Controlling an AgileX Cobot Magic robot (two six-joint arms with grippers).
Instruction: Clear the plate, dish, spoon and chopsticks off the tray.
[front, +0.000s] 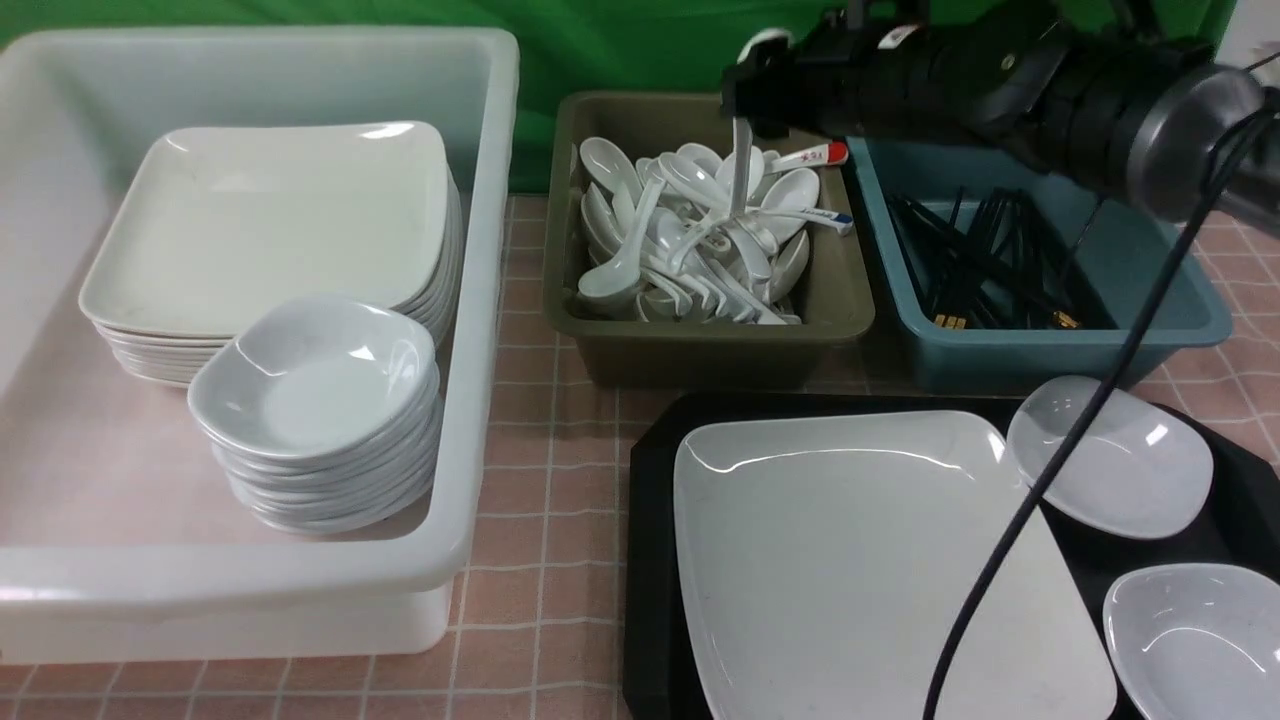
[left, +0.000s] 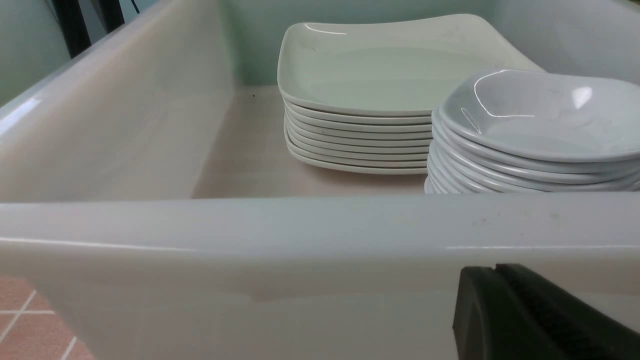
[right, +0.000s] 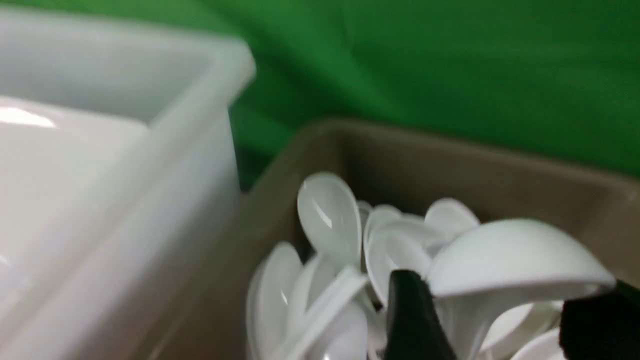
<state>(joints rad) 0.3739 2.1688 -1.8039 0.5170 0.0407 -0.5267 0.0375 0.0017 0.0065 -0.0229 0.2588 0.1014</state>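
My right gripper (front: 748, 105) hangs over the olive tub (front: 700, 345), shut on the bowl of a plain white spoon (front: 741, 170) whose handle points down. In the right wrist view the spoon (right: 500, 255) spans the gap between both fingers of the right gripper (right: 510, 287). The large white square plate (front: 870, 560) lies on the black tray (front: 650, 560), with two small dishes (front: 1110, 455) (front: 1195, 635) beside it. No chopsticks show on the tray. My left gripper (left: 496, 270) is shut and empty, just outside the white tub's wall (left: 300, 225).
The white tub (front: 480, 300) holds a stack of square plates (front: 270, 220) and a stack of small dishes (front: 315, 400). The olive tub holds several white spoons. A blue tub (front: 1050, 350) holds several black chopsticks (front: 985, 265). A black cable (front: 1040, 480) crosses above the tray.
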